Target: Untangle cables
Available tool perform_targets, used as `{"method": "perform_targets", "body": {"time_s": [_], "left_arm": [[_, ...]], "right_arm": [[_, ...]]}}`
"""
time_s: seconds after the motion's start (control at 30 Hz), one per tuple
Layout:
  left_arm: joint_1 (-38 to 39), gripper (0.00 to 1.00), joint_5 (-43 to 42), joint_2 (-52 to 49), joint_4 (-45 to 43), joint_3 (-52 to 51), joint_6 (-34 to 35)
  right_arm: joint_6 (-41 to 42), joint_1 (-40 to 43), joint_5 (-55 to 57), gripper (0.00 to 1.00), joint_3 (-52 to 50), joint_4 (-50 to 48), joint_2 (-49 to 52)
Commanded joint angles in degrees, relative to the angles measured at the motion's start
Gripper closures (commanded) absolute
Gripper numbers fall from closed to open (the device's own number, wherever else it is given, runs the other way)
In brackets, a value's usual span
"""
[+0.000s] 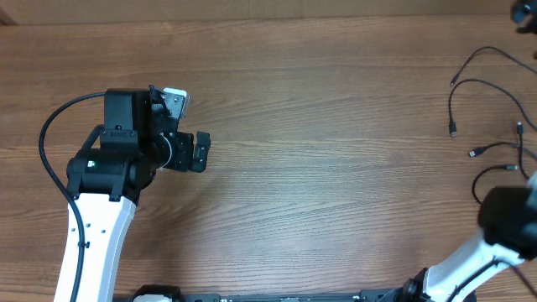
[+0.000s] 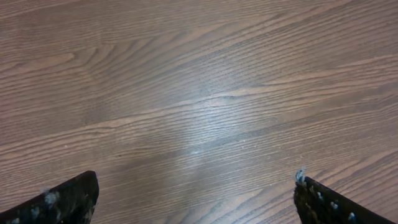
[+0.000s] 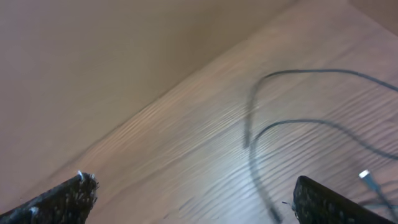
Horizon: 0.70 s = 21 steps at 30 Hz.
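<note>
Several thin black cables lie loose on the wooden table at the far right, their small plugs spread apart. The right wrist view shows two of these cords curving across the wood, and a pale plug tip. My right gripper is open and empty, above the table at the far end of the cords. In the overhead view it is mostly out of frame at the top right corner. My left gripper is open and empty over bare wood at the far left, far from the cables.
The wooden table fills the overhead view. A thick black cable loops beside the left arm. Part of the right gripper shows at the top right corner. The table's far edge meets a tan surface in the right wrist view.
</note>
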State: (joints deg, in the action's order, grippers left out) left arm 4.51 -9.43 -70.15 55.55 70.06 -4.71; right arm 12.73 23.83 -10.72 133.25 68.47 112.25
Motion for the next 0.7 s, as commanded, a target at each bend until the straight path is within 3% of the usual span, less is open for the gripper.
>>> {"method": "perform_targets", "body": {"time_s": [0.0, 0.4, 0.67], "left_arm": [[0.0, 0.00, -0.7, 0.1, -0.1, 0.2, -1.1], [0.0, 0.00, -0.7, 0.1, -0.1, 0.2, -1.1], [0.0, 0.00, -0.7, 0.1, -0.1, 0.2, -1.1]], "right_arm": [[-2.4, -6.6, 1.9, 0.00, 1.1, 3.9, -4.5], [-2.3, -28.5, 0.4, 0.00, 0.9, 26.3, -5.6], [-2.3, -35.8, -6.6, 0.00, 0.9, 27.9, -5.6]]}}
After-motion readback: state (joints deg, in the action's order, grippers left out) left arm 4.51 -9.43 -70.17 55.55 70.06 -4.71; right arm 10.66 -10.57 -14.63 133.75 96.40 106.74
